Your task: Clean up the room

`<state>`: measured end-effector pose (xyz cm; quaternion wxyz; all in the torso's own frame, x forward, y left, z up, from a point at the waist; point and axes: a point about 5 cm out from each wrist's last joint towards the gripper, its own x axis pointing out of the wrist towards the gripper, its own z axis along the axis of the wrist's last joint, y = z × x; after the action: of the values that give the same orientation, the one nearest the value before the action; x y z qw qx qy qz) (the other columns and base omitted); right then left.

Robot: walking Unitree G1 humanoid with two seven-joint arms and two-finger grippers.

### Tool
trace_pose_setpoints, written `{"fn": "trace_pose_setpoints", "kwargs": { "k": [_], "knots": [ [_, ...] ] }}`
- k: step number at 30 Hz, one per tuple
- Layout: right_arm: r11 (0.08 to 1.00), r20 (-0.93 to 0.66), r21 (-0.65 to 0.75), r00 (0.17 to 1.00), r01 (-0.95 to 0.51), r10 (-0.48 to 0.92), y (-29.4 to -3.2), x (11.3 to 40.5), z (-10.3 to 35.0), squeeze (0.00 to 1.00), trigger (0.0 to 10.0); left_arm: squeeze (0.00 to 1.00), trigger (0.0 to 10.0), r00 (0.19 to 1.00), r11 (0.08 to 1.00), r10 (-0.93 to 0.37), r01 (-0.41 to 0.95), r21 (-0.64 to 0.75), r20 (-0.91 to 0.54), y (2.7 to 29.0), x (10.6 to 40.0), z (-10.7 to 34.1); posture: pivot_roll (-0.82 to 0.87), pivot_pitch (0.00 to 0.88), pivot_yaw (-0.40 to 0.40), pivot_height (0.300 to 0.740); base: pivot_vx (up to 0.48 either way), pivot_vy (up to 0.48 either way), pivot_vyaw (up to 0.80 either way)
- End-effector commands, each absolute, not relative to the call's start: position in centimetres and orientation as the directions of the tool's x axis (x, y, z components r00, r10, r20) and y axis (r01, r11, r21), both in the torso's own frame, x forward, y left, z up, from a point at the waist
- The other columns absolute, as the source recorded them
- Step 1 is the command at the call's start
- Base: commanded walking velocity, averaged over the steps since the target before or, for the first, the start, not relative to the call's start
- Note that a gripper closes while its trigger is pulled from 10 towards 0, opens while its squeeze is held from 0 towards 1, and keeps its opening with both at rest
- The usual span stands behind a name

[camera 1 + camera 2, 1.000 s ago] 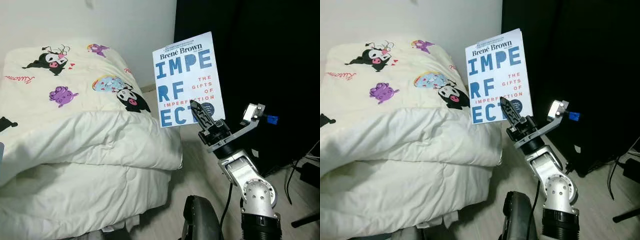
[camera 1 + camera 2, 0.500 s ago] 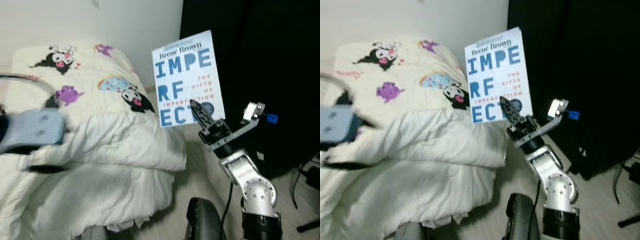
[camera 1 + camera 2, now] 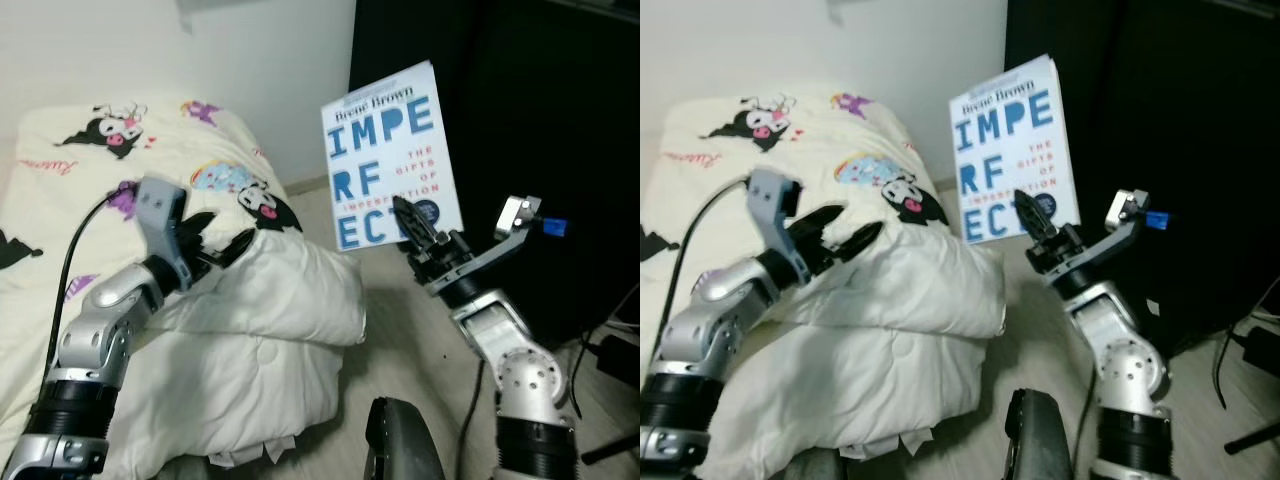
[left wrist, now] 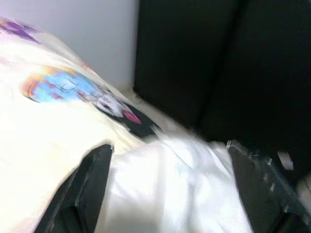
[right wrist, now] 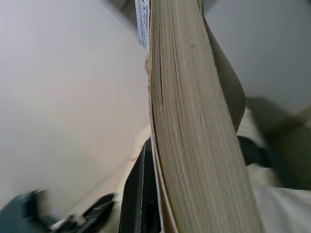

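My right gripper [image 3: 418,228] is shut on the lower edge of a white paperback book [image 3: 390,150] with blue letters, holding it upright in the air beside the bed. In the right wrist view the book's page edge [image 5: 189,121] runs up the middle between the fingers. My left gripper [image 3: 218,238] is raised over the folded cream blanket [image 3: 270,300] on the bed, fingers spread open with nothing between them. In the left wrist view both fingers [image 4: 90,187] flank the blanket fold [image 4: 170,189].
The bed [image 3: 60,210] with a cartoon-print cover takes up the left. A black piece of furniture stands behind the book. Cables and a stand leg [image 3: 610,350] lie on the wood floor at right. A dark rounded part [image 3: 400,445] sits low in front.
My left arm has come up from the left into view and now hovers open over the blanket. The camera has shifted a little. The book stays held upright.
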<state>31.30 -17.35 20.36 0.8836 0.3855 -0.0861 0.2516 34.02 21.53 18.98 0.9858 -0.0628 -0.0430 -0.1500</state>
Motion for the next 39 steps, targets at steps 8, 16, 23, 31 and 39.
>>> {"fn": "trace_pose_setpoints", "kwargs": {
  "k": [8,16,23,31,39],
  "knots": [
    [0.588,0.359,0.591,0.833,-0.551,0.420,-16.7,31.3,20.2,0.00,0.0,0.00,10.0,0.988,0.953,-0.154,0.142,-0.268,-0.023,20.0,33.9,14.1,0.06,0.043,-0.043,0.577,0.000,0.000,0.00],
    [0.596,0.365,0.576,0.828,-0.560,0.425,-16.7,31.5,20.4,0.00,0.0,0.00,10.0,0.986,0.950,-0.160,0.143,-0.277,-0.039,19.2,34.1,13.1,0.06,0.034,-0.043,0.607,-0.397,0.000,0.00],
    [0.596,0.368,0.571,0.825,-0.565,0.429,-16.8,31.6,20.3,0.00,0.0,0.00,10.0,0.987,0.947,-0.160,0.144,-0.287,-0.033,19.0,34.0,12.7,0.06,0.033,-0.043,0.632,0.000,0.000,0.00],
    [0.596,0.367,0.571,0.825,-0.565,0.431,-16.7,31.6,20.1,0.00,0.0,0.00,10.0,0.987,0.976,-0.111,0.086,-0.201,-0.115,20.0,33.6,10.5,0.06,0.034,-0.044,0.662,0.000,0.000,0.00],
    [0.598,0.363,0.572,0.827,-0.561,0.428,-16.7,31.6,20.0,0.00,0.0,0.00,10.0,0.979,0.988,-0.086,0.060,-0.143,-0.185,20.6,32.8,8.3,0.06,0.035,-0.041,0.692,0.000,0.000,0.00]
  ]
}}
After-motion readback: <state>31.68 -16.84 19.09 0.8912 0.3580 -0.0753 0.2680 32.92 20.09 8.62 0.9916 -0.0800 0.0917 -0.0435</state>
